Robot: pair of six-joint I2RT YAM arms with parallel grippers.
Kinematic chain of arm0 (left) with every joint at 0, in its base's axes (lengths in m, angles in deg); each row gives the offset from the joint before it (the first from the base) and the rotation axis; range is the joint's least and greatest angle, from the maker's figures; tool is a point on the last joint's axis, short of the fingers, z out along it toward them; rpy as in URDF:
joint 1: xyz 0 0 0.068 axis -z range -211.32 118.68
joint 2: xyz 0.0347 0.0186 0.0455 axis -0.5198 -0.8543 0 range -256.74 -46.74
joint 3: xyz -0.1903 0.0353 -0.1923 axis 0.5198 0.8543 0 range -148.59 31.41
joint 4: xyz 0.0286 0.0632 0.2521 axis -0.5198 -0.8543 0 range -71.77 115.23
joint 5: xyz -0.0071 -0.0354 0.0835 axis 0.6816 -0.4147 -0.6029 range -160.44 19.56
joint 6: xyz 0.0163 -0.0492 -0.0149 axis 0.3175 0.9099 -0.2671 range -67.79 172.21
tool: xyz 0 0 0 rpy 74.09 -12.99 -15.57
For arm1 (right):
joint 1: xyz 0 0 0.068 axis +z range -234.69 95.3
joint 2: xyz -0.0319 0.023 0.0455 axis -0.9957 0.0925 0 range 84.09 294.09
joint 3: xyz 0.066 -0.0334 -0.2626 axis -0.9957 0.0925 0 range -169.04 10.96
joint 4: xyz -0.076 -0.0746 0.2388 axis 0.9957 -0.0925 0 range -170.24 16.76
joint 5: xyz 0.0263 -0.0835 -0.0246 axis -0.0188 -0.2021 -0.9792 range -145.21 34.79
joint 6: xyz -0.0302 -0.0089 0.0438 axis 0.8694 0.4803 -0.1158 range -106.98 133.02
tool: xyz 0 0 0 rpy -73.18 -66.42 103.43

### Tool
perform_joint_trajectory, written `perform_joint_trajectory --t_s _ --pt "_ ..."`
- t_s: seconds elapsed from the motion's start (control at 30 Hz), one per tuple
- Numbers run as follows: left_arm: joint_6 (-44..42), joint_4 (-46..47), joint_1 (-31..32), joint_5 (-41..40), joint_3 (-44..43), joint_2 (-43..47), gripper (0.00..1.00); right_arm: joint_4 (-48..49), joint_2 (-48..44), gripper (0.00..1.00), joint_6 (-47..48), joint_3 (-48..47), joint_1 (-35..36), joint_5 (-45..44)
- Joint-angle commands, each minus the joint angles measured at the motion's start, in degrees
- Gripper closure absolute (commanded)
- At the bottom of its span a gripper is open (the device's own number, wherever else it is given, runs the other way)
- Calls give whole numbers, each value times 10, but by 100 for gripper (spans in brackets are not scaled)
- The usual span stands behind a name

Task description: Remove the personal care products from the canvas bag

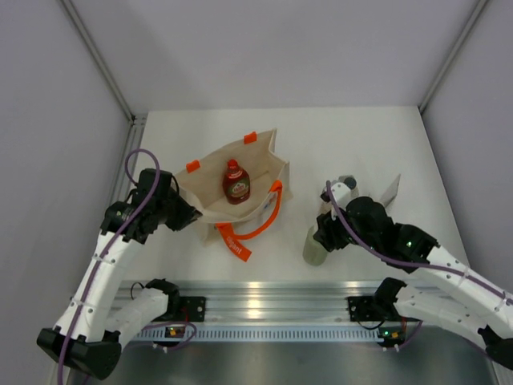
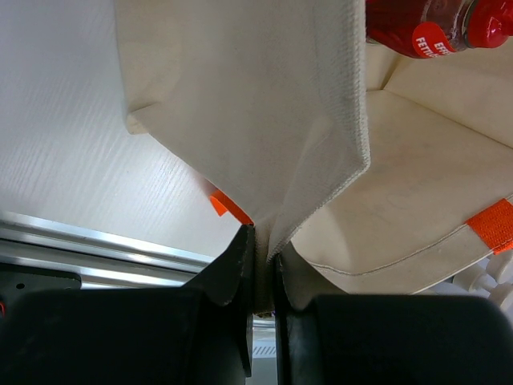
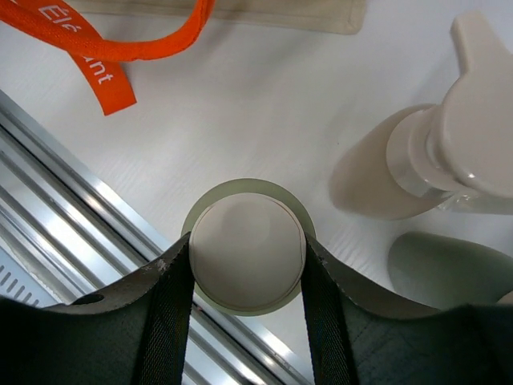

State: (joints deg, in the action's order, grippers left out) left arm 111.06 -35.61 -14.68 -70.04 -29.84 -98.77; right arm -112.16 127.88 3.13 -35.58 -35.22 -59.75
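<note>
Left hand (image 2: 260, 241) is pinched shut on the rim of the canvas bag (image 1: 210, 192), which sits on the table (image 1: 361, 136) with its mouth open to the overhead view. A red bottle (image 1: 236, 182) lies inside, long axis front to back, top toward the far edge.

Right hand (image 3: 247, 269) is closed on a pale green bottle (image 1: 313, 247). It stands upright, white cap (image 3: 247, 237) uppermost, beside a tan bottle (image 3: 377, 172) and a grey-green bottle (image 3: 449, 269).

This looks like the set-down step. Next the fingers should part and lift straight up, so the bottle is not tipped.

Left gripper (image 2: 260, 261), right gripper (image 3: 247, 261) clamped
</note>
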Motion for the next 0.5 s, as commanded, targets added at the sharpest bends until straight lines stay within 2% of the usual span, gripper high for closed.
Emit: perform_joint_trajectory --t_s 0.0,0.3,0.33,0.4,0.47 --pt "5 7 -3 -16 7 -6 100 155 -31 100 -2 25 8 23" --pt "5 5 -3 -17 8 -9 100 98 1 98 -4 49 9 30" --pt "6 6 -3 -18 7 -9 100 95 0 95 -5 48 8 31" --pt "7 6 -3 -19 8 -7 100 85 -2 76 -5 44 8 31" --pt "6 6 -3 -20 10 -6 100 72 -1 64 -3 37 9 32"
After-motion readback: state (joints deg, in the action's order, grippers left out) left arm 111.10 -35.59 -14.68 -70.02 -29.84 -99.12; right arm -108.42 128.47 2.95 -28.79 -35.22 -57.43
